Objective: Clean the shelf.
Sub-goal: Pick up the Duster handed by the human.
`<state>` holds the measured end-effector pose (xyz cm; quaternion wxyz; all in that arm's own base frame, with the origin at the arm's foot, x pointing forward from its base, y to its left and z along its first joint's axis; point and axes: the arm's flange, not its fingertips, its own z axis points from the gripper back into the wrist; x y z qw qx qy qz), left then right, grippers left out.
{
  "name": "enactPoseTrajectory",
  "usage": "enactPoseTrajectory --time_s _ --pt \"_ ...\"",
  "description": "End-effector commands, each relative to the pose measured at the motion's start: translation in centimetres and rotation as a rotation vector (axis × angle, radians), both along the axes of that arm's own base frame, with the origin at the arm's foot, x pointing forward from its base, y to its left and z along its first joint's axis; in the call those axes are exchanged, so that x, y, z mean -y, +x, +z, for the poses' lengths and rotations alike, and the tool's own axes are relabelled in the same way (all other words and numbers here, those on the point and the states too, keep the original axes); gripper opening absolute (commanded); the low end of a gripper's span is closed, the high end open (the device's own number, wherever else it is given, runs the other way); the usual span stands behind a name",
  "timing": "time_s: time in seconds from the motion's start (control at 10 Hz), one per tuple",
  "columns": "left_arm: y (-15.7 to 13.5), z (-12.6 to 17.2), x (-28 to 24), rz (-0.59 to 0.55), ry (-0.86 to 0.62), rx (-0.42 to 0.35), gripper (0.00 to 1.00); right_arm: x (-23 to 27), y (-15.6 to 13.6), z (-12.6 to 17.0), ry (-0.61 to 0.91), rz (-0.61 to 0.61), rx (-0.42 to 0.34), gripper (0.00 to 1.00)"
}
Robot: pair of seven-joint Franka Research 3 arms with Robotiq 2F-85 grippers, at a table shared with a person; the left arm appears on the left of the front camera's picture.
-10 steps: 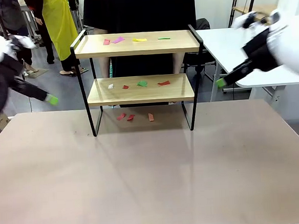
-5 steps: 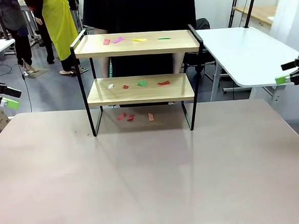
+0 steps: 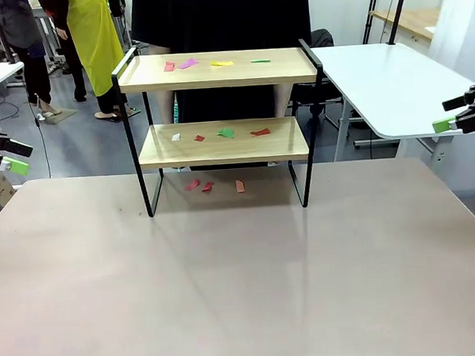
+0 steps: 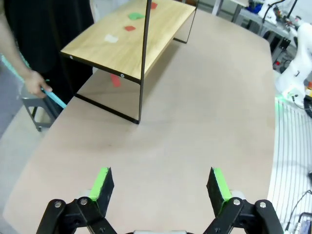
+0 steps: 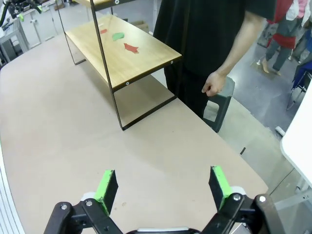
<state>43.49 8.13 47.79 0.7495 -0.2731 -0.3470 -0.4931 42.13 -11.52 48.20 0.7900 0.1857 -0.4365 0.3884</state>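
The shelf [image 3: 283, 70] stands at the table's far middle, two wooden boards in a black frame. Coloured paper scraps [image 3: 221, 63] lie on its top board, more scraps [image 3: 227, 133] on the lower board, and red scraps [image 3: 208, 186] on the table beneath it. My left gripper [image 3: 16, 157] hangs open at the left edge, well clear of the shelf. My right gripper [image 3: 447, 114] hangs open at the right edge. In the left wrist view the left gripper [image 4: 160, 178] is open above the table with the shelf [image 4: 146, 39] ahead. In the right wrist view the right gripper [image 5: 162, 178] is open too, facing the shelf [image 5: 141, 61].
A person in black [image 3: 218, 16] stands behind the shelf; one hand [image 5: 214, 83] hangs by a grey stool [image 5: 218, 105], the other hand [image 4: 33, 84] holds a light blue thing. A white side table [image 3: 386, 86] stands at the right. The brown table [image 3: 245, 283] spreads wide before the shelf.
Both arms have swung outward from beside the shelf to the picture's edges. Over the last half second they have barely moved. Both grippers stayed open.
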Motion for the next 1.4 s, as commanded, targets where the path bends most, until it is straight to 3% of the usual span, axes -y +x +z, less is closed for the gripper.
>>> enactPoseTrajectory --time_s 0.0,0.1,0.3,0.7,1.0,1.3 --pt "0.2 -0.4 0.0 -0.001 -0.007 -0.001 1.00 0.3 0.1 -0.3 0.005 0.005 0.006 1.00" --pt "2.5 -0.8 -2.0 0.025 -0.066 0.029 1.00 1.9 2.2 0.0 0.049 -0.008 0.026 1.00" --pt "4.8 -2.2 -4.9 -0.069 -0.225 0.039 1.00 5.0 5.2 -0.5 0.125 0.074 0.116 1.00" --pt "8.4 -5.4 -8.9 -0.139 -0.366 0.208 1.00 8.4 9.4 -4.2 0.242 0.156 0.176 1.00" --pt "10.3 -7.8 -10.4 -0.205 -0.455 0.254 1.00 10.9 10.9 -6.5 0.287 0.163 0.237 1.00" --pt "10.5 -8.8 -10.5 -0.241 -0.473 0.259 1.00 11.4 11.2 -7.8 0.317 0.149 0.236 1.00"
